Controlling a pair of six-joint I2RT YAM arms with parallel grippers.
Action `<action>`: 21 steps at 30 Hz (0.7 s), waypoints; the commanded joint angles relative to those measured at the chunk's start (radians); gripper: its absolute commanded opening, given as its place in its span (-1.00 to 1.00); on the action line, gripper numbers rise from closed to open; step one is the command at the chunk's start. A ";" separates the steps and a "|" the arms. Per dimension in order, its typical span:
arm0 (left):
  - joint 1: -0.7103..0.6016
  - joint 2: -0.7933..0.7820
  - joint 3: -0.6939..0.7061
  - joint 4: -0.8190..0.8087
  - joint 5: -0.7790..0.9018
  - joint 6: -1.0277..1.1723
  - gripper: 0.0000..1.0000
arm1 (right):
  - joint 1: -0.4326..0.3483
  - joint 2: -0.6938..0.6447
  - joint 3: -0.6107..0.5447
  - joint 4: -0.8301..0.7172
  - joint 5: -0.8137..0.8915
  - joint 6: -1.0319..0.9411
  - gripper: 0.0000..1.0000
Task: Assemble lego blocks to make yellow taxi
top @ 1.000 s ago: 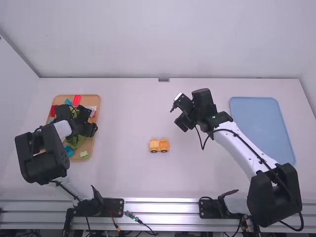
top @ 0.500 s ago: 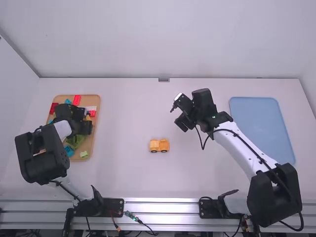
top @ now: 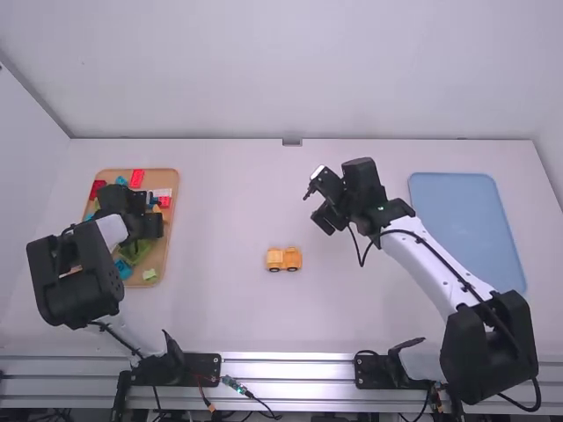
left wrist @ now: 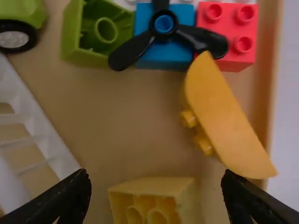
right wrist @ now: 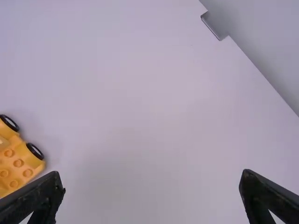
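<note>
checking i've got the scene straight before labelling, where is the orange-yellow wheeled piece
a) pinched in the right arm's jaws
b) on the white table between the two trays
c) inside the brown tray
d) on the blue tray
b: the orange-yellow wheeled piece sits on the white table, between the brown tray and the blue tray.
</note>
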 commanded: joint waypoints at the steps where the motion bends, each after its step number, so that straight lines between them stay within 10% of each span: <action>1: -0.002 0.001 0.008 -0.022 0.052 0.040 0.55 | 0.003 -0.008 0.030 -0.002 -0.002 0.004 0.99; 19: -0.008 0.001 0.055 -0.122 -0.008 0.391 0.47 | 0.003 -0.008 0.030 -0.001 -0.002 0.003 0.99; 21: -0.003 0.001 0.055 -0.133 -0.009 0.425 0.95 | 0.003 -0.008 0.030 -0.001 -0.002 0.003 0.99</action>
